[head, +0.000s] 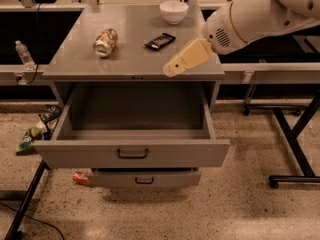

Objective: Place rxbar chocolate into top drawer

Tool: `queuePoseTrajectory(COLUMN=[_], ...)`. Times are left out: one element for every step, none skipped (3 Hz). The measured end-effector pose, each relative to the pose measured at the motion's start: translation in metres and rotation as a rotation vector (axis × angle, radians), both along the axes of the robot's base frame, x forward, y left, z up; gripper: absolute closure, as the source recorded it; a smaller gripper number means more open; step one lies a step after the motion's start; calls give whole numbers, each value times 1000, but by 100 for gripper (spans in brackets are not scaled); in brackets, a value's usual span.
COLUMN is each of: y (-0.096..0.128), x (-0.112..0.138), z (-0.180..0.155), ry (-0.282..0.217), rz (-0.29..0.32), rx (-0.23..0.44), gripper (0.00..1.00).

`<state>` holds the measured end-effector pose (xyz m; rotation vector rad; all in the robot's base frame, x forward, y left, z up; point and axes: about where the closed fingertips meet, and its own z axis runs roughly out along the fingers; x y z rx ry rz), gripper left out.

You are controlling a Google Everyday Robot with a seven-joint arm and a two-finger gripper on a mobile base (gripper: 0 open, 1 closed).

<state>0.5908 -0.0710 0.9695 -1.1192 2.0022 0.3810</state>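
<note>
The rxbar chocolate [160,41], a flat black bar, lies on the grey cabinet top [75,59] right of centre. The top drawer [132,154] is pulled out wide below, its inside bare, with a dark bar handle on its front. My gripper [172,70], cream-coloured, hangs over the front right part of the cabinet top, below and a little right of the bar and apart from it. It holds nothing that I can see.
An orange-and-silver can [105,42] lies on its side left of the bar. A white bowl [174,11] stands at the back. A smaller drawer [144,178] is slightly open beneath. A bottle [23,54] stands at left; wrappers [30,138] lie on the floor.
</note>
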Motion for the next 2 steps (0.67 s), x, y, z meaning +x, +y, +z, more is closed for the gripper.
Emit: queuePoseTrajectory(y=[-15, -16], x=[45, 95], z=[-11, -11], ry=[-73, -150], rz=[-83, -131], rx=[87, 141], gripper=[0, 0])
